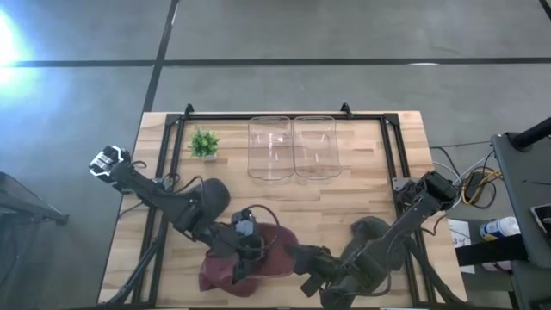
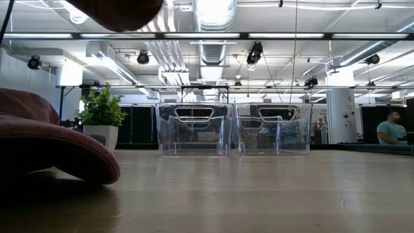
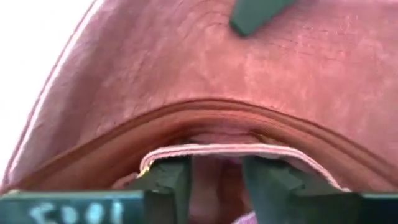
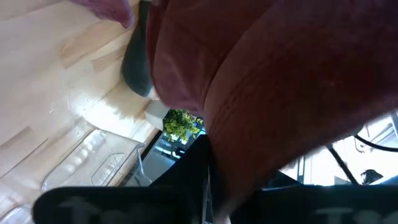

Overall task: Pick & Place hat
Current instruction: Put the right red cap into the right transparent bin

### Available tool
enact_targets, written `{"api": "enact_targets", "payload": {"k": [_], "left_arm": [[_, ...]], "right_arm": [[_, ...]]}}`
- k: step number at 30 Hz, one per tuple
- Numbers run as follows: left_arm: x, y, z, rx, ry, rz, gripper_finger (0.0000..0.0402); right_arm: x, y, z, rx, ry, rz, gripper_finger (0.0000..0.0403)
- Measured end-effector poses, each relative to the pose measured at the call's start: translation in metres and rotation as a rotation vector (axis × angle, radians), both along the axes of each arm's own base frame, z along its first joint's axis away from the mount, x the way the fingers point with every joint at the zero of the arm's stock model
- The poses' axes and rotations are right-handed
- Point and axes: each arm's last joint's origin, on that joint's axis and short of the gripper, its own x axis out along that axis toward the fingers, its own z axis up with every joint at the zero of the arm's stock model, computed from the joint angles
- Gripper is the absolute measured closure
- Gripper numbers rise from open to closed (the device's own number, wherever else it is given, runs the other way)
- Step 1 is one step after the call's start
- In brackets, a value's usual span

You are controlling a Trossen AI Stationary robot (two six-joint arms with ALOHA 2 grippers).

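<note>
The maroon hat [image 1: 219, 272] is held up above the table's near edge, left of centre, between both grippers. In the low view another maroon hat [image 2: 45, 136] fills the left side, on the tabletop. My left gripper [image 1: 244, 250] reaches over the held hat from the left. In its wrist view, the left gripper [image 3: 217, 180] has its fingers apart at the hat's rim band [image 3: 211, 149]. My right gripper [image 1: 303, 261] comes in from the right and is shut on the hat's cloth [image 4: 298, 93]. My left gripper's fingers [image 3: 171, 180] stand apart with the hat's rim band [image 3: 249, 148] lying across their tips. Pink cloth shows in the gap, but I cannot tell whether the fingers touch it. My right gripper pinches the hat's cloth on its right-hand side [image 4: 224, 186] between its two fingers, slanting down from the table's right. The cloth bulges up past the fingers and hides the place of contact.
Two clear plastic bins [image 1: 270, 148] [image 1: 315, 148] stand side by side at the table's far middle. A small potted plant [image 1: 204, 143] stands left of them. A black frame [image 1: 258, 116] runs along the far and side edges. Bare wood lies between the bins and the hat.
</note>
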Motion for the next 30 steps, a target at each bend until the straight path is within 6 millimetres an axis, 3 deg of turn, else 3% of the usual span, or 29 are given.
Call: {"api": "enact_targets", "payload": {"k": [5, 10, 15, 20, 24, 30], "left_arm": [[-0.01, -0.002, 0.006, -0.055, 0.036, -0.054, 0.0232], [-0.027, 0.001, 0.01, -0.107, 0.135, -0.091, 0.023], [-0.036, 0.003, 0.019, -0.111, 0.1, -0.04, 0.023], [-0.026, 0.008, 0.008, -0.048, 0.112, 0.097, 0.023], [-0.032, 0.014, 0.002, -0.023, 0.221, 0.115, 0.023], [-0.043, 0.017, 0.028, -0.138, 0.221, 0.042, 0.023]], "right_arm": [[0.0, 0.0, 0.0, 0.0, 0.001, 0.0, 0.0355], [0.0, -0.001, 0.0, 0.003, 0.001, -0.005, 0.0362], [0.004, -0.005, 0.0, 0.014, -0.004, -0.02, 0.0383], [0.012, -0.011, 0.002, 0.052, -0.027, -0.025, 0.0388], [0.016, -0.014, 0.002, 0.065, -0.023, -0.021, 0.0384], [0.014, -0.015, -0.005, 0.041, 0.015, -0.004, 0.0385]]}}
